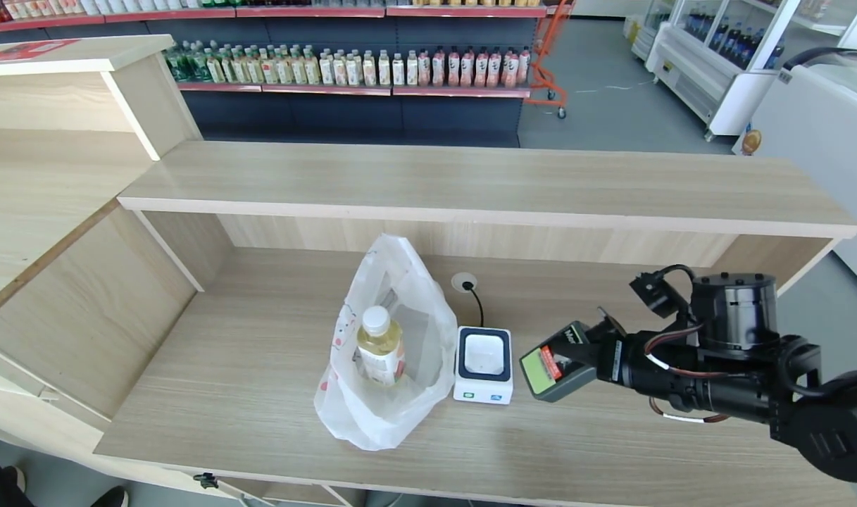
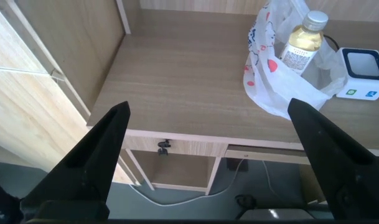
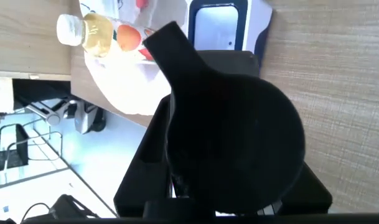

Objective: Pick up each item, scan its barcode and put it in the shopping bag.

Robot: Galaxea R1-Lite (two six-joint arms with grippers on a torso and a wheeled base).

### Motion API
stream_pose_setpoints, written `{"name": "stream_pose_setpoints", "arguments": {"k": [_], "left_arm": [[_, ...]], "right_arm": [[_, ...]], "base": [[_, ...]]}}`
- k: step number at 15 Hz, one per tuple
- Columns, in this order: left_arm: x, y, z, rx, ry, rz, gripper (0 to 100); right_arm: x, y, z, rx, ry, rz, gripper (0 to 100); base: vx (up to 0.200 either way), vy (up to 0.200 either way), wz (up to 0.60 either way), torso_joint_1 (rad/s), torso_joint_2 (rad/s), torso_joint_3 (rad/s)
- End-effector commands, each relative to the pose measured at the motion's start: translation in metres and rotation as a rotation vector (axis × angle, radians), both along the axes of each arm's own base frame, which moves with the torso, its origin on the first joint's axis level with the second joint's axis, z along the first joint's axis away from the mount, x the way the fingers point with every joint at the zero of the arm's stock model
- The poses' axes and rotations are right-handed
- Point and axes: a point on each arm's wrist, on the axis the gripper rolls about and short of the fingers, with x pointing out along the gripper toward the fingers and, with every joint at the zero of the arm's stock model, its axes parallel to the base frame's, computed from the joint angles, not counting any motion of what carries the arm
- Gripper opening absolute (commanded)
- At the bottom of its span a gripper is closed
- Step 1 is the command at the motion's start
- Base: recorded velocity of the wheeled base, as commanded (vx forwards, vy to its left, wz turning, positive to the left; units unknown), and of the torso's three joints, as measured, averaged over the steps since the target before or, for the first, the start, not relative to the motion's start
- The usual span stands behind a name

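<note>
Bagged: bottle (image 1: 380, 345) with a white cap stands upright inside the white shopping bag (image 1: 393, 412) at mid-counter, so one item is judged done.
In hand: dark box (image 1: 551, 366) with a green face hangs in the air, the right gripper (image 1: 593, 348) clamped on its rear end and the green face turned toward the bag side.
Scanner: small white unit (image 1: 483, 365) sits on the wooden counter (image 1: 245, 394) just beside the bag, on the robot's right. The box is near it but off to the right, not over its window.
Left gripper: (image 2: 209, 109) jaws spread wide with nothing between them, hovering off the counter's near edge, well apart from the bag.
Step in hand: scanning the box — whether its barcode has been read cannot be told.
Progress: roughly midway, by the look of it, with one item in the bag and one in the grip.
Remaining: bring the box's code over the scanner window, then lower it through the bag's soft, half-collapsed mouth beside the bottle.
</note>
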Motion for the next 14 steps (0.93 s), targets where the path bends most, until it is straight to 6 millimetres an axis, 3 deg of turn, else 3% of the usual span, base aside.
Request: {"name": "stream_pose_setpoints", "arguments": {"k": [1, 14], "left_arm": [[0.000, 0.000, 0.000, 0.000, -0.001, 0.000, 100], [0.000, 0.000, 0.000, -0.001, -0.001, 0.000, 100]], "right_arm": [[0.017, 0.009, -0.027, -0.023, 0.018, 0.016, 0], [0.069, 0.041, -0.053, -0.014, -0.083, 0.052, 0]], "base": [[0.000, 0.000, 0.00, 0.000, 0.00, 0.000], [0.000, 0.000, 0.00, 0.000, 0.00, 0.000]]}}
